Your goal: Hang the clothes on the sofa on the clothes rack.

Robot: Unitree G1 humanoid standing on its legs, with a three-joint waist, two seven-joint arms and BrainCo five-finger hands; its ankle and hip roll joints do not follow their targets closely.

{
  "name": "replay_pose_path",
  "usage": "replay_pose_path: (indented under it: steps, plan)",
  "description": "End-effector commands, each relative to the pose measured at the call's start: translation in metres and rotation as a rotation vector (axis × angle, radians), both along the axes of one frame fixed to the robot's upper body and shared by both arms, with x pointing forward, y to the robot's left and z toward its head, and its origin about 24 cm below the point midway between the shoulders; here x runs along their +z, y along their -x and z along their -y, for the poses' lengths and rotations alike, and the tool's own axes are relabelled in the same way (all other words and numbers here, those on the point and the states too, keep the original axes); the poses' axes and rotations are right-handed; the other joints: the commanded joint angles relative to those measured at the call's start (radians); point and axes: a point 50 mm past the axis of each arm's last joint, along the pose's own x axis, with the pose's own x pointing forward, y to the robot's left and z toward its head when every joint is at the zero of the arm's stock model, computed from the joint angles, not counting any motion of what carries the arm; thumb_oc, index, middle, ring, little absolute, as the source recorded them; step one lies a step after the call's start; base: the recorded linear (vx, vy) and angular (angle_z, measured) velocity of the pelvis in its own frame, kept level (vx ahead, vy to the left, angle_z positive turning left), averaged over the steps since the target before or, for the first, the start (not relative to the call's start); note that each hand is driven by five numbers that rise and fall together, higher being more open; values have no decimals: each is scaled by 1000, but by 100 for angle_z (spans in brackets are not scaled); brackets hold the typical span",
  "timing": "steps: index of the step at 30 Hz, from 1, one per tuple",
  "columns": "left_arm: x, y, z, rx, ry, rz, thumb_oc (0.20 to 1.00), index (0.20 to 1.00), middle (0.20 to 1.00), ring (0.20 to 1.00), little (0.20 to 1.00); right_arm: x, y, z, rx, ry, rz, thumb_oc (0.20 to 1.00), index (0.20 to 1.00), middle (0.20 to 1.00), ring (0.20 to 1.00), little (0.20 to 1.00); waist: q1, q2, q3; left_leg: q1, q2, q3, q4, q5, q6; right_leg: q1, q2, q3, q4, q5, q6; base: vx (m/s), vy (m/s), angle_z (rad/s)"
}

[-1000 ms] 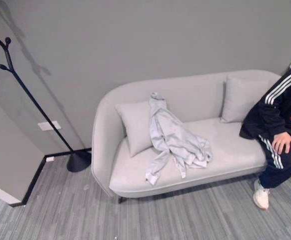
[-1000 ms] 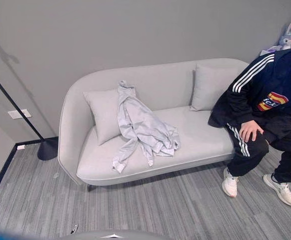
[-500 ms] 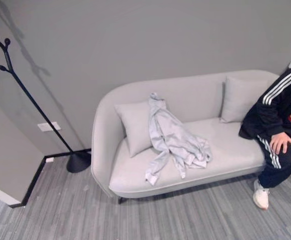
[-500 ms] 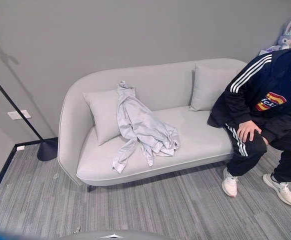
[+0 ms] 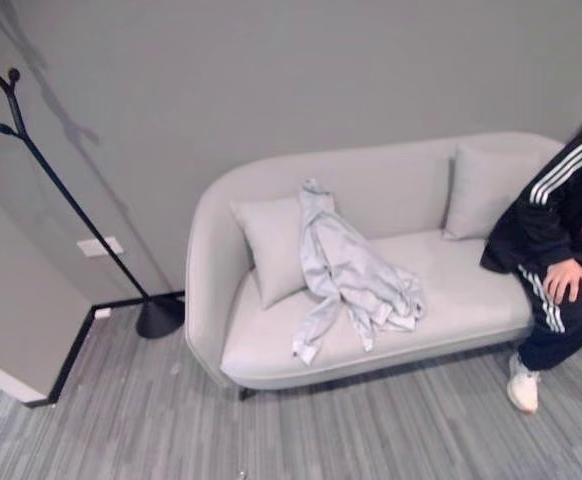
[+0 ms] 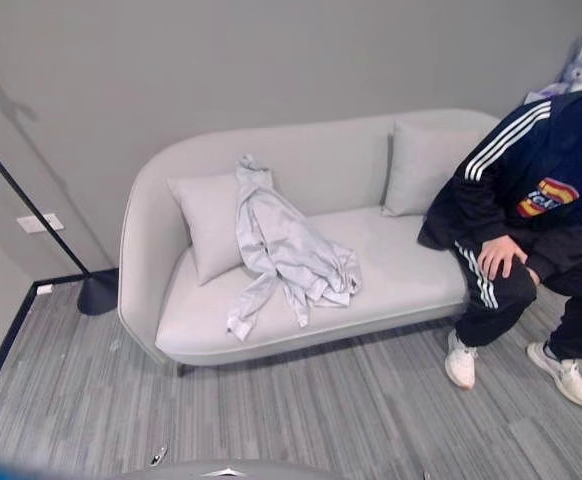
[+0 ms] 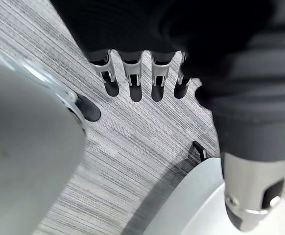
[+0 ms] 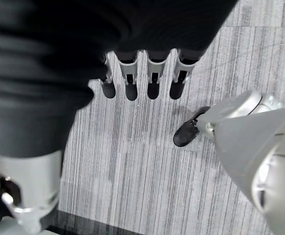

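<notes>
A pale grey garment (image 5: pixel 349 275) lies crumpled on the light grey sofa (image 5: pixel 471 310), draped from the backrest over a cushion (image 5: pixel 270 246) down to the seat's front edge. The black clothes rack (image 5: pixel 66 200) stands to the sofa's left against the wall, its round base (image 5: pixel 159 318) on the floor. My left hand (image 7: pixel 132 78) hangs over the grey floor with its fingers straight and nothing in them. My right hand (image 8: pixel 142 78) likewise points down at the floor, open and empty. Both hands are far from the garment.
A person (image 6: pixel 531 215) in a dark striped tracksuit sits at the sofa's right end, feet on the floor. A second cushion (image 6: pixel 426 170) leans beside them. A toy rabbit (image 6: pixel 576 70) stands behind. A wall corner (image 5: pixel 16 330) juts in at left.
The whole picture has shifted slightly, so the camera has moved. The person sits as before. The garment and rack stay put.
</notes>
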Motion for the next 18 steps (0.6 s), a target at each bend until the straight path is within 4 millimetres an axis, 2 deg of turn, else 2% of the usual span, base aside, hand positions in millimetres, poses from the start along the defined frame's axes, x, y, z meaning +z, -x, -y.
replay_pose_path:
  steps: [1, 2, 3, 4, 5, 6, 7, 8, 9, 10, 11, 13, 15, 17, 18]
  plan:
    - [1, 1, -8, -32, -51, -18, 1000, 1000, 1000, 1000, 1000, 0, -31, -13, 122, 0, 67, 1000, 1000, 1000, 1000, 1000, -23, -17, 43, 7, -7, 2, 22, -64, 67, -82, -192, 58, 403, 61, 101, -29, 212, 32]
    - [2, 3, -11, -39, -61, -25, 1000, 1000, 1000, 1000, 1000, 0, -39, -16, 153, 4, 100, 1000, 1000, 1000, 1000, 1000, -23, -11, 55, 18, -10, 1, 17, -66, 74, -116, -200, 71, 469, 72, 110, -5, 107, 35]
    - [2, 3, -11, -39, -61, -25, 1000, 1000, 1000, 1000, 1000, 0, -39, -16, 154, 4, 100, 1000, 1000, 1000, 1000, 1000, -22, -13, 54, 18, -13, 2, 17, -66, 75, -120, -202, 75, 474, 70, 111, 159, 100, 24]
    - [2, 9, -14, -45, -80, -40, 1000, 1000, 1000, 1000, 1000, 3, -59, -23, 237, 24, 172, 1000, 1000, 1000, 1000, 1000, -19, -4, 57, 59, -17, -5, -7, -85, 71, -156, -230, 67, 492, 71, 127, 168, 30, 23]
    - [2, 12, -17, -47, -87, -46, 1000, 1000, 1000, 1000, 1000, 5, -67, -27, 272, 35, 206, 1000, 1000, 1000, 1000, 1000, -21, -7, 57, 73, -21, 7, -26, -75, 67, -155, -242, 42, 448, 83, 116, 228, -9, 7]
    - [2, 13, -18, -46, -93, -51, 1000, 1000, 1000, 1000, 1000, 7, -76, -30, 294, 42, 243, 1000, 1000, 1000, 1000, 1000, -22, -8, 58, 82, -18, 7, -35, -75, 58, -147, -236, 27, 386, 70, 110, 189, -197, -3]
    - [2, 17, -21, -39, -101, -58, 1000, 1000, 1000, 1000, 1000, 14, -97, -37, 340, 56, 334, 1000, 1000, 1000, 1000, 1000, -26, -14, 63, 95, -6, 3, -48, -79, 32, -135, -209, 15, 189, 59, 104, 246, -253, -15]
    - [3, 15, -24, -34, -114, -55, 1000, 1000, 1000, 1000, 1000, 16, -104, -41, 361, 62, 359, 1000, 1000, 1000, 1000, 1000, -28, -20, 65, 102, -1, 1, -50, -83, 20, -137, -199, 19, 105, 64, 109, 276, -289, -15]
    - [4, 14, -26, -20, -125, -50, 1000, 1000, 1000, 1000, 1000, 18, -110, -44, 377, 65, 386, 1000, 1000, 1000, 1000, 1000, -31, -23, 68, 113, 10, 1, -51, -89, 6, -141, -188, 25, 30, 88, 119, 387, -278, -22]
    - [5, 8, -28, 10, -140, -31, 1000, 1000, 1000, 1000, 1000, 25, -124, -52, 420, 69, 447, 1000, 1000, 1000, 1000, 1000, -34, -26, 64, 142, 30, -3, -61, -105, -18, -160, -185, 43, -49, 115, 147, 269, -217, -12]
    - [5, 8, -28, 12, -141, -30, 1000, 1000, 1000, 1000, 1000, 25, -124, -52, 421, 69, 448, 1000, 1000, 1000, 1000, 1000, -35, -31, 66, 136, 27, 6, -60, -94, -19, -163, -187, 35, -56, 129, 138, 292, -215, -4]
    - [6, 3, -27, 11, -143, -8, 1000, 1000, 1000, 1000, 1000, 30, -133, -57, 481, 78, 500, 1000, 1000, 1000, 1000, 1000, -38, -32, 60, 182, 53, 4, -74, -116, -39, -181, -184, 43, -78, 149, 156, 291, -183, 7]
    - [6, -1, -24, -3, -141, 7, 1000, 1000, 1000, 1000, 1000, 31, -132, -62, 539, 81, 507, 1000, 1000, 1000, 1000, 1000, -35, -44, 55, 201, 69, 0, -81, -117, -53, -172, -173, 40, -73, 150, 138, 308, -245, -1]
    - [6, -7, -21, 5, -130, 28, 1000, 1000, 1000, 1000, 1000, 33, -134, -60, 629, 112, 495, 1000, 1000, 1000, 1000, 1000, -46, -34, 40, 209, 131, -14, -73, -112, -72, -218, -139, 61, 15, 110, 116, 332, -311, 28]
    - [6, -14, -12, -19, -115, 46, 1000, 1000, 1000, 1000, 1000, 36, -141, -61, 703, 139, 505, 1000, 1000, 1000, 1000, 1000, -51, -13, 33, 189, 191, -29, -42, -70, -89, -243, -107, 49, 92, 56, 85, 343, -377, 47]
